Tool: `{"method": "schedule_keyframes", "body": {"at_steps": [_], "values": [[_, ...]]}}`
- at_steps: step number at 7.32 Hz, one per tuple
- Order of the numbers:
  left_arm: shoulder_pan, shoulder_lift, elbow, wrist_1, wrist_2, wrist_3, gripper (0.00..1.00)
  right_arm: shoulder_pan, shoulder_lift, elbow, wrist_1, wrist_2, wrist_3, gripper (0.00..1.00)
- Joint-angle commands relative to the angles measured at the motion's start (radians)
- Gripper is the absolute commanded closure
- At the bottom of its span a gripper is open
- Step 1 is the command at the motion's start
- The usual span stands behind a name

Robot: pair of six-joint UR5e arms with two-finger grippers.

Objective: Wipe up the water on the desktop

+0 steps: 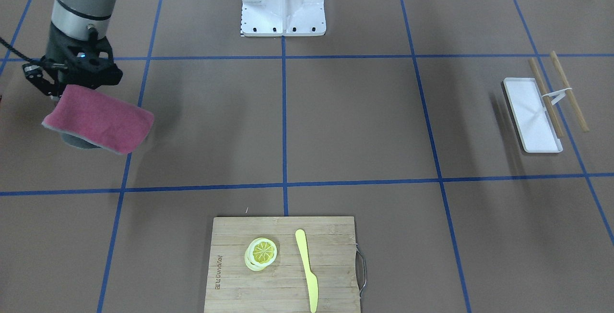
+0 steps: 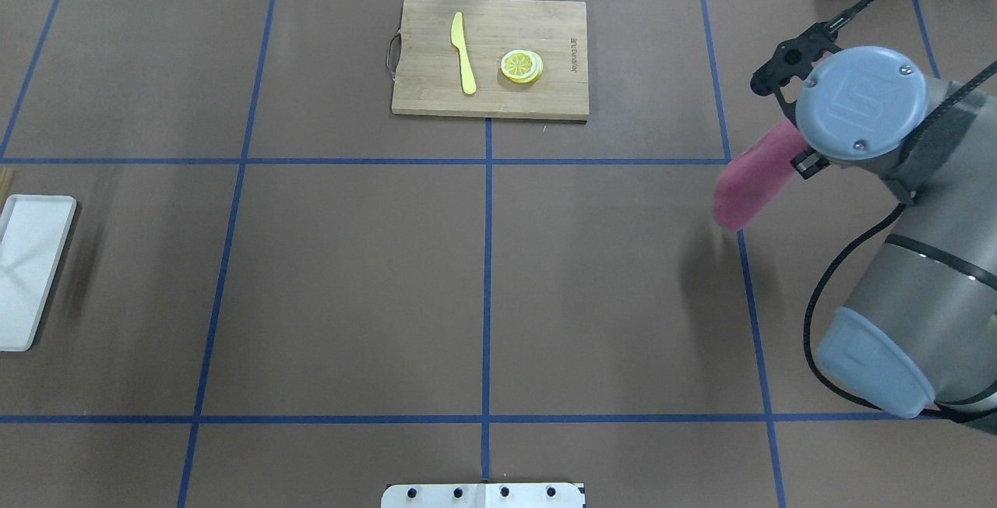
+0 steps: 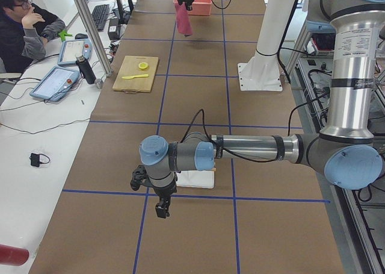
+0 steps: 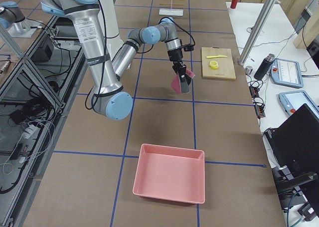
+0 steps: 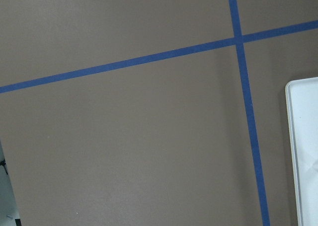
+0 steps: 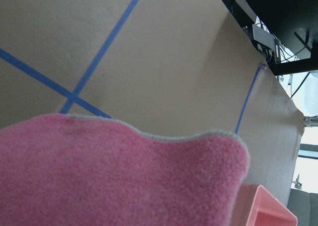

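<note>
- Burned-in brand mark along one short edge of bamboo cutting board (image 1: 283, 284), letters too small to read with certainty.
- Embossed "UR" logo on blue joint cap (image 2: 861, 103).

A white side desk (image 3: 30, 196) holds tablets (image 3: 55, 82) and cables (image 3: 36, 128)

**Brown desktop, blue grid, pink cloth**

Matte brown desktop (image 1: 355, 121), ruled into big rectangles by thin blue tape lines (image 1: 284, 126). Pink fleecy cloth (image 1: 100, 120) edged in grey. Pale tan bamboo cutting board (image 1: 235, 289), streaked with plank grain. Pastel yellow knife (image 1: 307, 270); brighter yellow lemon slice (image 1: 263, 251) with a paler rim. White tray (image 1: 531, 116); light brown chopsticks (image 1: 569, 92). Salmon-pink bin (image 4: 169, 173). Silver-grey robot arms (image 3: 252, 147) with light blue caps and black cables.
</note>
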Motion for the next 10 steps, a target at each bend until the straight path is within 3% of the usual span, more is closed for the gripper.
{"method": "schedule_keyframes", "body": {"at_steps": [1, 3, 5, 6, 7, 10], "values": [[0.001, -0.004, -0.002, -0.002, -0.002, 0.000, 0.02, 0.098, -0.145, -0.075, 0.207, 0.015, -0.153, 1.00], [0.001, -0.004, -0.007, -0.002, -0.005, 0.000, 0.02, 0.153, -0.185, -0.257, 0.334, 0.000, -0.240, 1.00], [0.001, -0.006, -0.010, -0.003, -0.006, 0.000, 0.02, 0.224, -0.229, -0.493, 0.649, -0.009, -0.352, 1.00], [0.001, -0.006, -0.011, -0.003, -0.008, 0.000, 0.02, 0.238, -0.222, -0.535, 0.691, -0.013, -0.378, 1.00], [0.001, -0.006, -0.011, -0.003, -0.008, 0.000, 0.02, 0.233, -0.184, -0.551, 0.683, -0.011, -0.354, 1.00], [0.001, -0.004, -0.010, -0.009, -0.008, 0.000, 0.02, 0.062, -0.050, -0.595, 0.576, -0.014, -0.114, 1.00]]}}
